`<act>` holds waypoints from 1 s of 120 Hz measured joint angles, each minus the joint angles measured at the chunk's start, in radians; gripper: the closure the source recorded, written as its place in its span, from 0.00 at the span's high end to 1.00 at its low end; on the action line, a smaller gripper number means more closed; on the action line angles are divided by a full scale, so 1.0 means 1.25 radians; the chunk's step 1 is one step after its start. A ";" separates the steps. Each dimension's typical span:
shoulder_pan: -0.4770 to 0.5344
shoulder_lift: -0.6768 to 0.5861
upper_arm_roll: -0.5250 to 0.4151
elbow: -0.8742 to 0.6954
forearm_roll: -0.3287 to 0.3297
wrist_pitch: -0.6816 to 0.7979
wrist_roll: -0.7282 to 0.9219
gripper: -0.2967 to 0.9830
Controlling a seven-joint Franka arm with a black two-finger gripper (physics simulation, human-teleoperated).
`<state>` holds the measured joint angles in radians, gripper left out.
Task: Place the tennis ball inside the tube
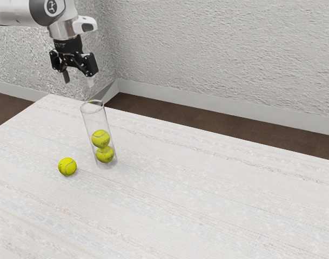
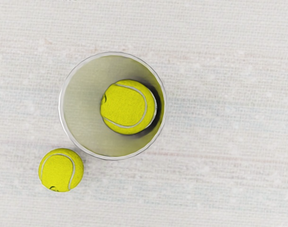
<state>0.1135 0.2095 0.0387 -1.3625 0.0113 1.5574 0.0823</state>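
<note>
1. Inward from the tabletop (image 1: 207,199) corner at the exterior view's upper left, nearer the left-hand edge than the right: tennis ball (image 1: 67,167), loose, resting on the cloth-like surface. Count: one.
2. Near it, apart, towards the exterior view's right: tube (image 1: 94,122), clear, upright, open-mouthed. Count: one.
3. Within the tube: stacked balls (image 1: 101,138), one upon the other. Count: two, making three balls in all. Headroom above the upper one, by judgement enough for a third.
4. Above the tabletop's far corner in the exterior view: gripper (image 1: 78,80), fingers spread wide, nothing held. Count: one, on one arm (image 1: 15,13).
5. Step in hand, as judged: reaching the loose ball. Best brought directly over it, fingers turned so that neither comes down in the narrow space beside the tube; lower straight, close evenly about the ball's middle. Lift well above the rim before crossing, centre over the mouth, then release; a brushed wall could topple the tube.
</note>
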 joint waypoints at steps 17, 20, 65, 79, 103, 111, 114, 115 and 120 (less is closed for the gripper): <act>-0.003 -0.013 0.012 -0.011 0.007 -0.001 0.008 0.77; -0.004 -0.020 0.023 -0.022 0.010 -0.001 0.010 0.77; 0.001 -0.025 0.104 -0.234 0.064 0.087 0.073 0.77; 0.001 -0.026 0.113 -0.309 0.076 0.165 0.100 0.77; 0.000 -0.024 0.131 -0.423 0.074 0.320 0.158 0.77; 0.001 -0.028 0.136 -0.468 0.072 0.373 0.178 0.77; 0.002 -0.029 0.137 -0.485 0.071 0.393 0.185 0.77; 0.002 -0.030 0.137 -0.491 0.071 0.399 0.188 0.77; 0.002 -0.031 0.138 -0.517 0.070 0.430 0.199 0.77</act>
<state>0.1154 0.1711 0.2110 -2.0084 0.0987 2.0943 0.3306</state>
